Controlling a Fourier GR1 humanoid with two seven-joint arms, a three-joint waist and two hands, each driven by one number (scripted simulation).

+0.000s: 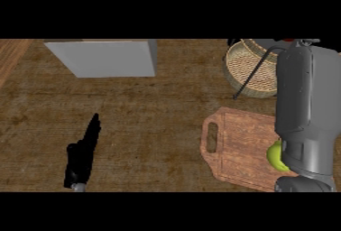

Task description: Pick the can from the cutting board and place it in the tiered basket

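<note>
stretching over the cutting board (234,135) to the basket (250,67), right hand (305,42) grip can't be told; left hand (81,155) fingers lie straight, pressed together.

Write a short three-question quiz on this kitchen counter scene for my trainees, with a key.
1. True or false: the right forearm lies across the cutting board, pointing toward the wicker basket.
2. What lies on the cutting board, partly hidden by the forearm? A) a yellow-green round thing B) a red mug C) a knife
3. Fill in: the left hand, fingers straight, shows at the view's lower ____.

Key: 1 true; 2 A; 3 left.
</note>
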